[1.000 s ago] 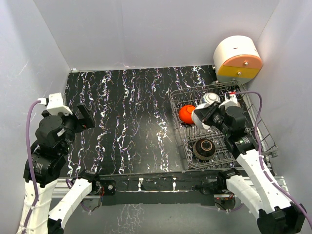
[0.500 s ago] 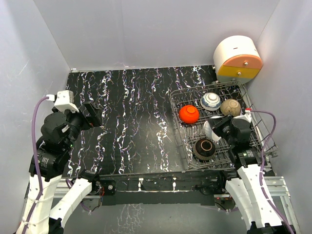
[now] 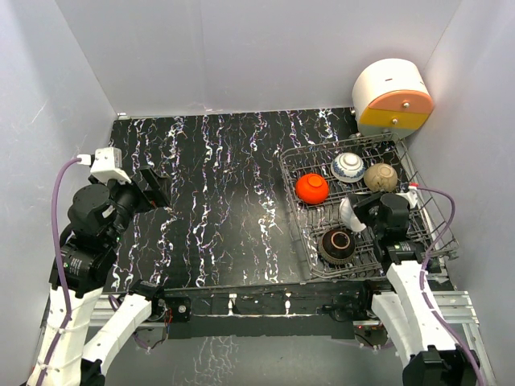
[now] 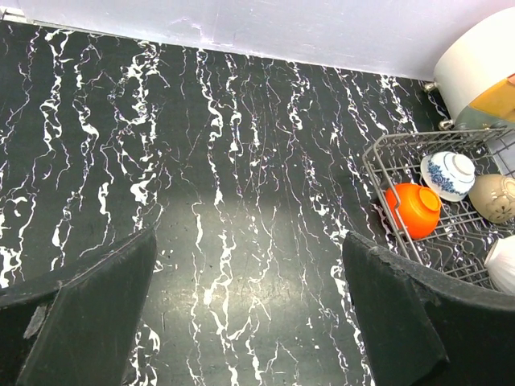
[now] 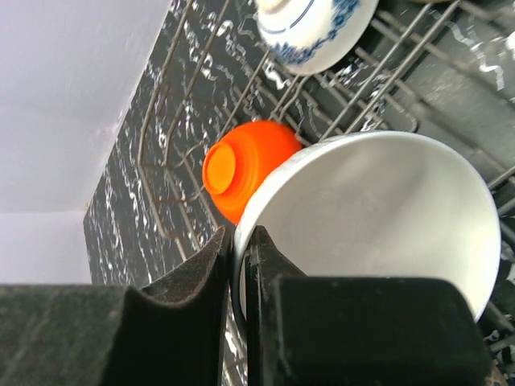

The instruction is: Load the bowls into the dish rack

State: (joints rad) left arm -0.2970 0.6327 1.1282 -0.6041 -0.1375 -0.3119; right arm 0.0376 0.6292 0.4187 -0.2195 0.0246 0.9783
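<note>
– Slippage is our first worry: the right fingers (image 5: 189,269) pinch only the thin rim of the white bowl (image 5: 362,217), tipped on edge in the rack (image 3: 430,233); whether it rests on the wires we cannot tell.
– Agreed. It sits close beside the red bowl (image 5: 241,165) and near the black bowl (image 3: 337,244); if we release early, it may roll, knock them, or fall flat.
– And the left fingers (image 4: 88,314)?
– Spread wide above the desk (image 4: 241,241), holding nothing; no risk there.

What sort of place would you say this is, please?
Probably a robotics test cell: plain white walls box in a marble-patterned table, two robot arms sit at its edge, and a wire dish rack holds bowls.
</note>
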